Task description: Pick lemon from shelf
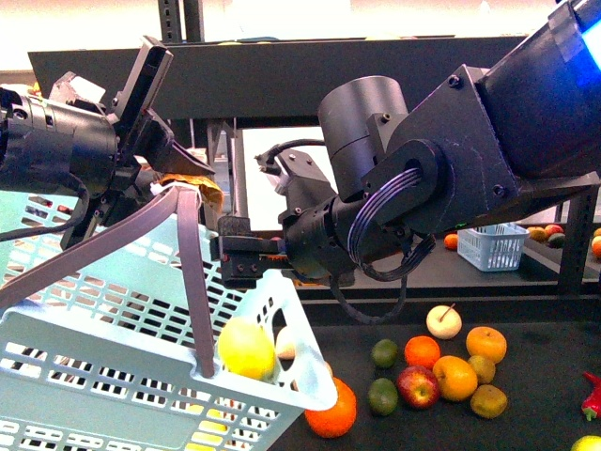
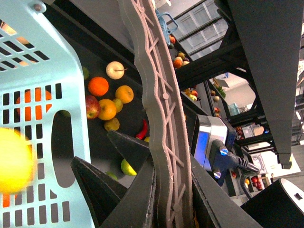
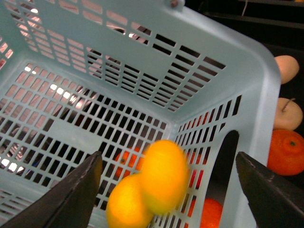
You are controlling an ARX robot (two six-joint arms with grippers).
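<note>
Grips the grey handle point(image 1: 188, 272) of the pale blue basket point(image 1: 113, 376) with the left gripper point(image 1: 183, 174), jaws pinched on the bar. Hangs the basket tilted over the counter's near left corner. Holds the right gripper point(image 1: 230, 260) just above the basket's rim, fingers point(image 3: 78, 190) spread wide and touching nothing. Finds the lemon point(image 1: 246, 348) inside the basket, by the wall at the corner nearest the loose fruit; blurred in both wrist views, clear of both fingers.

Shows an orange point(image 1: 331, 411) touching the basket's outer corner at the near edge of the shelf point(image 1: 545, 334). Scatters toward the middle two green fruits point(image 1: 382, 396), a red apple point(image 1: 418, 385), more oranges point(image 1: 485, 344) and a pale apple point(image 1: 444, 321). Places a red chilli point(image 1: 591, 395) at the right edge and a small blue crate point(image 1: 491, 246) on the tier behind. Hides much of the back edge behind the right arm point(image 1: 451, 178).
</note>
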